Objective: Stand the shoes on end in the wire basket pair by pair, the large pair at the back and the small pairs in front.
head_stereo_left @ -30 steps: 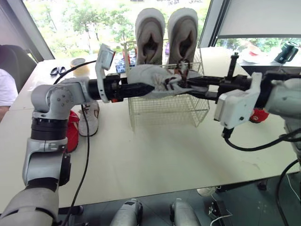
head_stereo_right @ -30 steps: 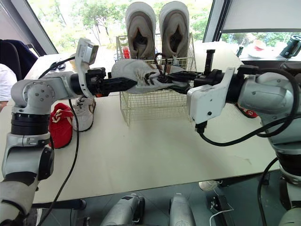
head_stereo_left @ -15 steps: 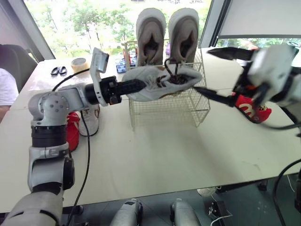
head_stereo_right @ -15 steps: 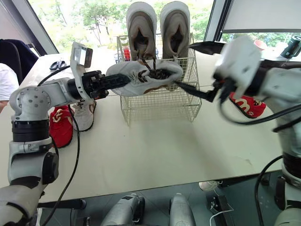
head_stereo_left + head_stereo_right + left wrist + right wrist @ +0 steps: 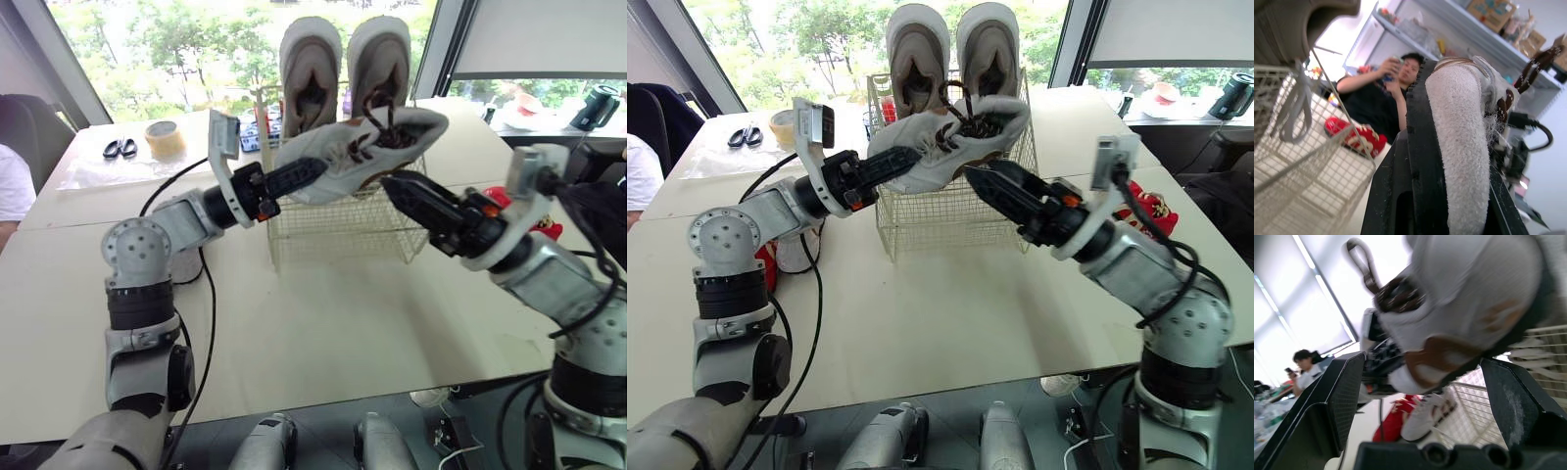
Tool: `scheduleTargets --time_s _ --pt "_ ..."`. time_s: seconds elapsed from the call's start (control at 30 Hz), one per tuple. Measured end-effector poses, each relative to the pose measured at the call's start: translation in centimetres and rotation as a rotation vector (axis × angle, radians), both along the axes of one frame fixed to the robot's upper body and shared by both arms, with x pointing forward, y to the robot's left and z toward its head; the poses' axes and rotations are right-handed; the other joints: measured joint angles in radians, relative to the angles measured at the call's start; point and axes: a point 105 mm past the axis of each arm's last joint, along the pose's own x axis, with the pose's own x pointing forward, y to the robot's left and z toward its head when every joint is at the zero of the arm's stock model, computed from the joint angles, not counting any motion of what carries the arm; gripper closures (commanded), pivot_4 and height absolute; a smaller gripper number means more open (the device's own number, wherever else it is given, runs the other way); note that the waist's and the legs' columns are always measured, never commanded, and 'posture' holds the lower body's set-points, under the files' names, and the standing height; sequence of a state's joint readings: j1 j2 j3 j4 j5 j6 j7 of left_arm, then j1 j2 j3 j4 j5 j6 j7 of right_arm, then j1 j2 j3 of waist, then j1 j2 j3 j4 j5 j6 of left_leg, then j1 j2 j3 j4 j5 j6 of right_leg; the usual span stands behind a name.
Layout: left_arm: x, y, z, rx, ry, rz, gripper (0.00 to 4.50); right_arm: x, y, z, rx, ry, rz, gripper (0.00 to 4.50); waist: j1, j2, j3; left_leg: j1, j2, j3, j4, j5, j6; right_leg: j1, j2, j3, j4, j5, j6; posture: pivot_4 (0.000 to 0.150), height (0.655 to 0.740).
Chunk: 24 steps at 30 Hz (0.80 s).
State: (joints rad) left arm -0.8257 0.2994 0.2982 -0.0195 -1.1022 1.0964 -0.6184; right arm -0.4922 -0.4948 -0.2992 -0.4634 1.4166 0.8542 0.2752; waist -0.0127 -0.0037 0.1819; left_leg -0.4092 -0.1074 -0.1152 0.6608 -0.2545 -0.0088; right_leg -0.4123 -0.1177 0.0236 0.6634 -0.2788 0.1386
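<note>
My left gripper is shut on the toe end of a white shoe with brown laces, held tilted in the air over the front of the wire basket. In the left wrist view the shoe is pinched beside a black finger. A large grey-white pair stands on end at the back of the basket. My right gripper is open just below the held shoe, touching nothing; its fingers stand wide apart. A red shoe lies right of the basket.
A white shoe and a red shoe lie on the table behind my left arm. A tape roll and scissors sit at the far left. A person sits to the right of the table, and another person's sleeve is at the left edge.
The right gripper let go of the white shoe, opened and dropped below it. The left gripper closed on the toe end and raised the shoe, heel end up, over the basket.
</note>
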Motion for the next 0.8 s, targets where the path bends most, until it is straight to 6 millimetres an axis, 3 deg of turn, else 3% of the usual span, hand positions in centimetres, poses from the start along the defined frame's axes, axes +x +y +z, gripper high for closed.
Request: scheduleTargets --time_s 0.17,0.8 --pt "0.3 0.3 0.6 -0.037 -0.024 0.042 4.27 0.9 0.9 1.1 0.037 -0.040 -0.015 0.46 0.003 0.000 0.000 0.000 0.000 0.000 0.000 0.000 0.000 0.000 0.000 -0.001 0.000 0.000 0.000 0.150 0.7400" --pt "0.0 0.5 0.9 -0.076 -0.028 0.117 4.27 3.5 1.6 1.1 0.091 -0.019 -0.071 0.46 0.000 0.000 0.000 0.000 0.000 0.000 0.000 -0.001 0.001 0.000 0.001 0.000 0.000 0.000 0.000 0.150 0.7400"
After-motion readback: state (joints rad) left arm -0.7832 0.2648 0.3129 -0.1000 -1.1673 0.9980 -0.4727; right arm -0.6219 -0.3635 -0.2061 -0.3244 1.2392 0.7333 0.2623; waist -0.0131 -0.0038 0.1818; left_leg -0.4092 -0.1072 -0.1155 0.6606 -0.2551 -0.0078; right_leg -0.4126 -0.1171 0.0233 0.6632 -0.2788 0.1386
